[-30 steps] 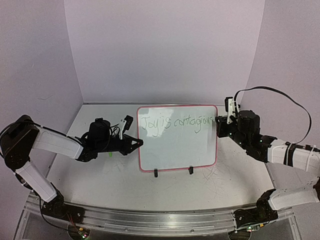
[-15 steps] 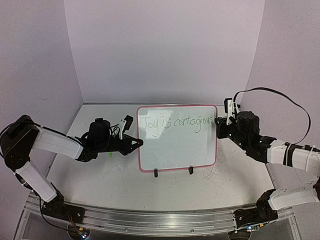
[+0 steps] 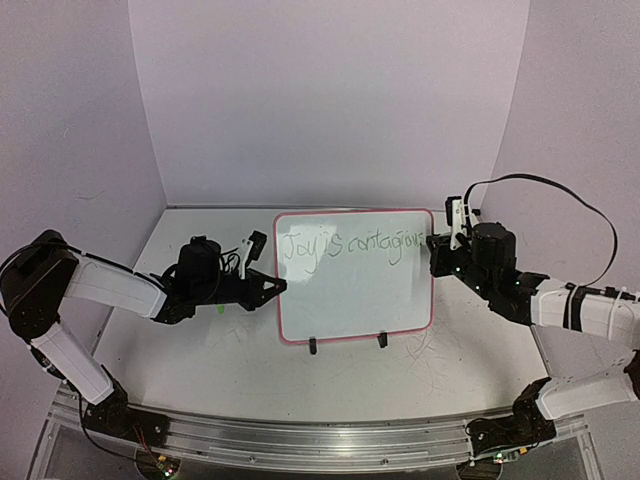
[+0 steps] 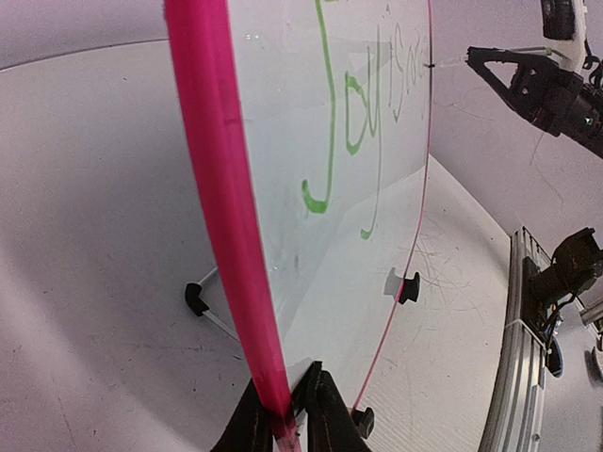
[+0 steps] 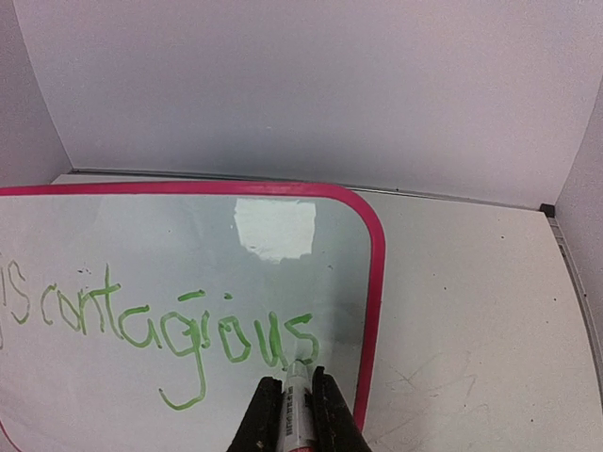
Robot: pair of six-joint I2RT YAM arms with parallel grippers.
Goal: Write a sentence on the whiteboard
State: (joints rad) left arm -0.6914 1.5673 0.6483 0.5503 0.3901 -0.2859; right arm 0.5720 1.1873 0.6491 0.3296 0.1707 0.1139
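Soft, even light filling enclosure; walls [image 3: 330,100] taking lilac cast in top view. Only faint, diffuse shadows lying on table [image 3: 200,350] beneath arms. Top view looking slightly grainy. Whiteboard [image 5: 113,235] reflecting bright square glare patch near upper edge in right wrist view; marker [image 5: 297,414] blurring close to lens. Left wrist view bowing strongly at edges, nearest board edge going soft.

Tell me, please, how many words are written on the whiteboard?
3, in one green line near the top of the whiteboard: "Joy" at the left, "is" in the middle, "contagious" at the right, by the rim. None looks hidden.
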